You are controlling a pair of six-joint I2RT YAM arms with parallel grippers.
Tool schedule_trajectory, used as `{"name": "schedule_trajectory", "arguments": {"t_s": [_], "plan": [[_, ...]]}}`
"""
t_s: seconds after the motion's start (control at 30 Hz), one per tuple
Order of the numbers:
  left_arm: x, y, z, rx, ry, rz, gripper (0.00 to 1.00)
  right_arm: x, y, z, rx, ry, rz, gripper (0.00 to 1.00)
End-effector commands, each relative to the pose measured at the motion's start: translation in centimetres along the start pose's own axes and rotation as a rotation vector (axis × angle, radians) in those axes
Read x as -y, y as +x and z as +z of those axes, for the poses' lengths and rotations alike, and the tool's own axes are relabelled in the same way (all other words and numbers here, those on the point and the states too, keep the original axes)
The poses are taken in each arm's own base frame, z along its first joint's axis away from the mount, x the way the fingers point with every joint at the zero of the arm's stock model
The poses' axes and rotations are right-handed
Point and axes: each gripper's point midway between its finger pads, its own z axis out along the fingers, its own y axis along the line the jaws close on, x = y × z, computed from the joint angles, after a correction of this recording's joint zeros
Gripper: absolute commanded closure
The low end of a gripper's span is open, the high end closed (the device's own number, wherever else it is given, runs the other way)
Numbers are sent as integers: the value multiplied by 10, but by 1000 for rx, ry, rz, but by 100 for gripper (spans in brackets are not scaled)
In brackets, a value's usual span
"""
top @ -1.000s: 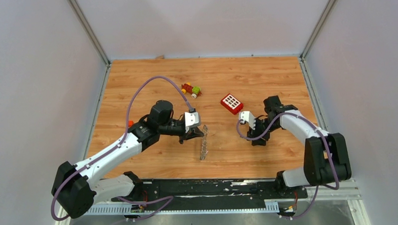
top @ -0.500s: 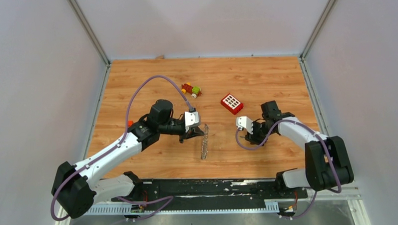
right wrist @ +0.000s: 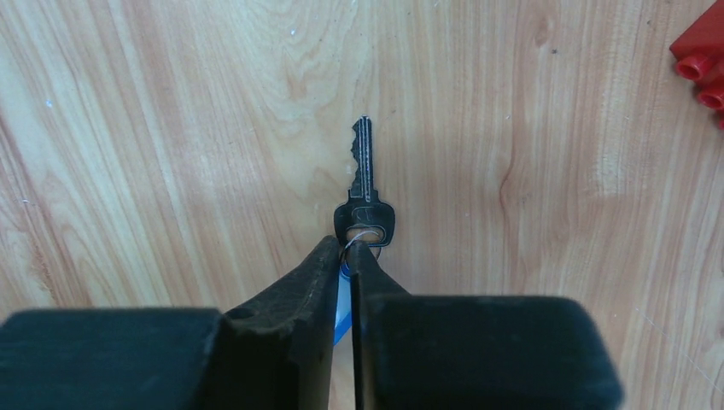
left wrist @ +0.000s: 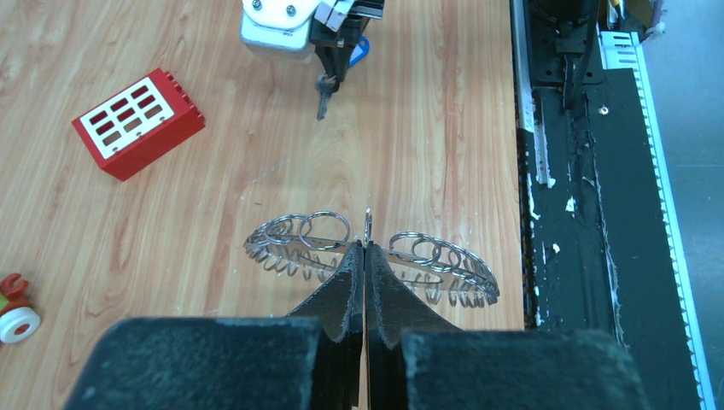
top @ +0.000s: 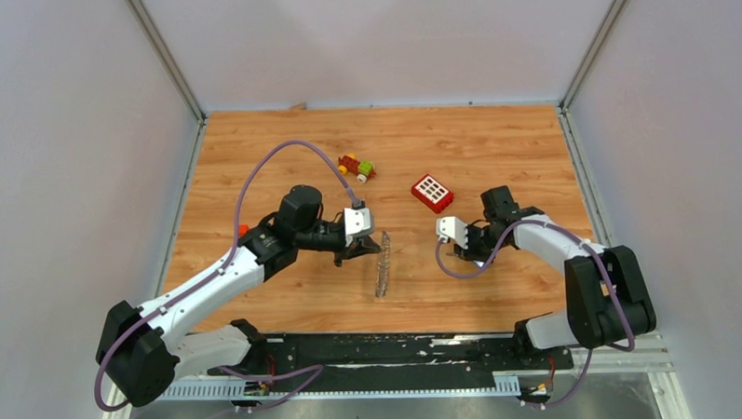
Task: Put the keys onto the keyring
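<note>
Right gripper (right wrist: 345,249), closing on the dark metal key (right wrist: 365,171), should thread it onto the silver wire keyring (top: 380,265) clamped in left gripper (left wrist: 364,250).

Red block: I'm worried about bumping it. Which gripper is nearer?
Right. The right gripper, closing on the key, is just nearside of the red block; the left gripper, clamping the keyring, is farther left.

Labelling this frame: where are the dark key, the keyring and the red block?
dark key (right wrist: 364,181), right wrist view, on its blade.
keyring (left wrist: 282,243), left wrist view, left cluster of loops.
red block (left wrist: 130,115), left wrist view, white gridded face.
</note>
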Motion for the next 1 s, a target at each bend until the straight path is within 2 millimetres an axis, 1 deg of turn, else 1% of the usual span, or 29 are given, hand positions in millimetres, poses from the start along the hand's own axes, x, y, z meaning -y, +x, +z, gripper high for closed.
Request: {"name": "schedule_trajectory", "arguments": {"t_s": [0.0,0.1,0.27,0.4,0.63,0.77,0.87,0.97], "plan": [[-1,-28,-4,68,8,68,100,13,0,-1,-23,25,-23,93],[0,-28,-3,68,11,66,100,12,-5,-4,-10,10,-13,95],[0,-29,-4,70,12,67,100,8,-11,-3,12,-60,30,96],[1,-30,-4,75,15,69,100,12,-16,-5,43,-100,83,96],[2,-29,-4,75,20,68,100,22,-23,-13,115,-149,173,97],[3,-29,-4,75,22,67,100,25,-19,-14,127,-182,232,93],[2,-30,-4,76,21,68,100,25,-15,-13,125,-178,235,90],[2,-29,-4,74,22,66,100,24,-17,-14,133,-167,230,87]]}}
